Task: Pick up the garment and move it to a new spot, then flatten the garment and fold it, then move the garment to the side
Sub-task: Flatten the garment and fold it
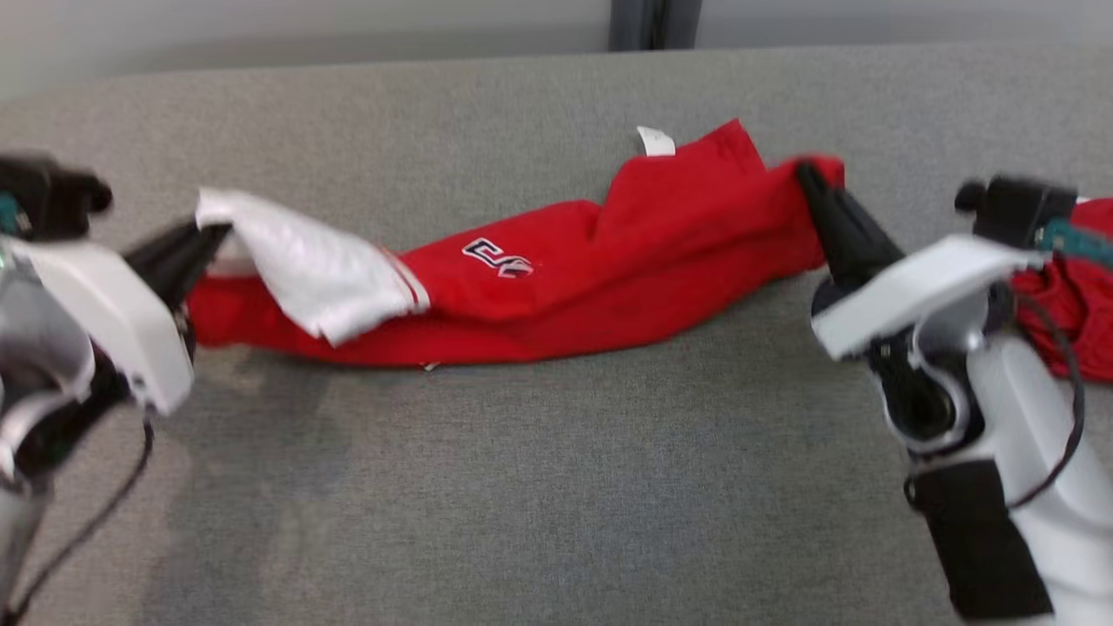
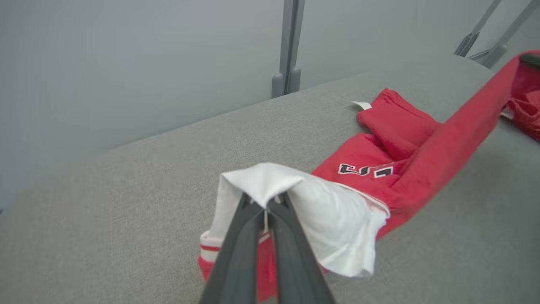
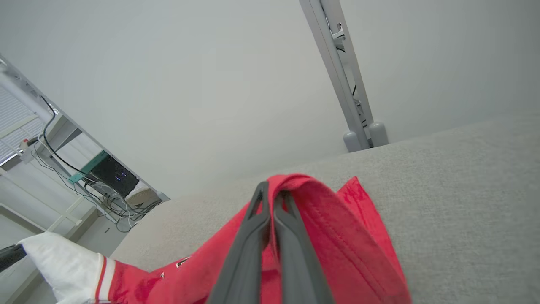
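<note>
Grey fabric tabletop under a pale wall, with a grey post at the far edge. Strung across the middle, left to right: red garment, bunched into a long rope and sagging onto the top at its centre, white sleeve at the left end, white label poking out at the back. Left claw: pinched tight on the sleeve's corner. Right claw: pinched tight on a red hem at the other end. More red cloth beyond the right arm; whether a second item, cannot tell.

Probably mid-flatten. To do it well:

- Draw both ends apart evenly, just enough to take out the sag and no harder, such thin pinches being likely to slip.
- Lift a little to let the folded-under layers drop open.
- Lower toward the near side, dragging the trailing edge flat.
- Hold both claws level and in line with the table edge.
- Watch the sleeve flopped over the body; re-grip nearer the shoulder if twisted.
- Stay clear of the red cloth at right.
</note>
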